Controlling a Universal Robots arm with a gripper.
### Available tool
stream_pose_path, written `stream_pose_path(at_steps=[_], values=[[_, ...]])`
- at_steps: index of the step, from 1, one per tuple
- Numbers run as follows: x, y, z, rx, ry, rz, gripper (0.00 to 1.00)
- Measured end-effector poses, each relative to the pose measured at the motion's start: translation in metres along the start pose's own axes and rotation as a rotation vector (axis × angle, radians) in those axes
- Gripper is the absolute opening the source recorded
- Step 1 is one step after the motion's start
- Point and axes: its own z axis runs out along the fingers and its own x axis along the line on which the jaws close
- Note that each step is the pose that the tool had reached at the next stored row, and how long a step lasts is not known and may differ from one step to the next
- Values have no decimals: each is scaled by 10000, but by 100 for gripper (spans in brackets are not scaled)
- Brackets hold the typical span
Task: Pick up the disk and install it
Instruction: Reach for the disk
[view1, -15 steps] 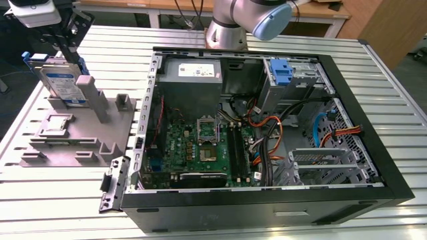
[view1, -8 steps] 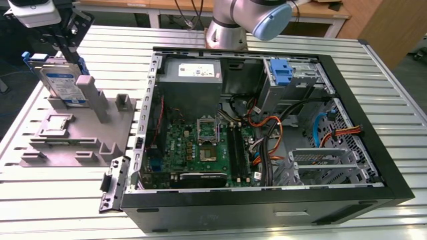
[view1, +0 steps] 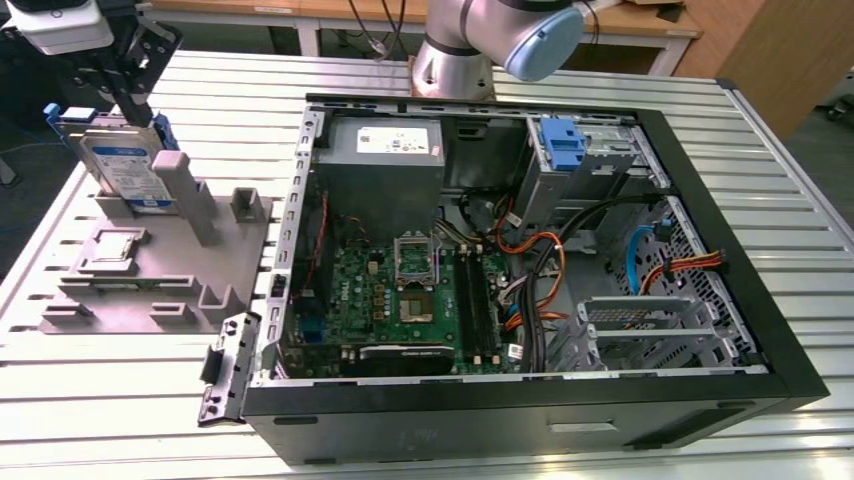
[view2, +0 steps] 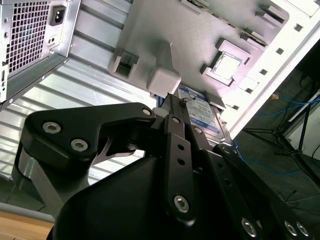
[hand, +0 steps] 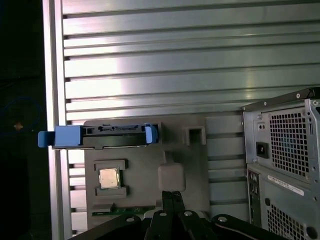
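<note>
Ribbed aluminium slats make up the table (view1: 781, 180), with an open computer case (view1: 787, 372) lying on its side on it. Towards the exterior view's left sits a grey moulded fixture (view1: 150, 272), just beside the case.

We see the disk (view1: 124, 165) standing on edge in a slot of that fixture, leaning against a tall grey post (view1: 182, 190). Its white-and-blue label faces outward and its blue carrier bracket shows at the top corners. In the first wrist view the disk (hand: 115, 132) appears edge-on, with the blue bracket ends sticking out on either side. A processor chip (hand: 107, 178) lies in a recess of the fixture near it.

We find the gripper (view1: 135, 113) at the disk's upper edge, at the end of the arm reaching over from the back of the table. In both wrist views its two slim black fingers (view2: 170, 120) lie pressed together with nothing between them, and the tips are close to the post (view2: 164, 80) and the disk (view2: 202, 112). We cannot tell whether they touch either one.

Inside the case we make out a green motherboard (view1: 400, 290), a grey power supply (view1: 387, 145) and a second blue carrier (view1: 563, 145) in a drive bay.
</note>
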Motion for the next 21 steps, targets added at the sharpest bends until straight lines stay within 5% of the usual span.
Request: stream_pose_path(at_steps=[21], values=[[83, -6, 4, -1, -1, -1, 10]])
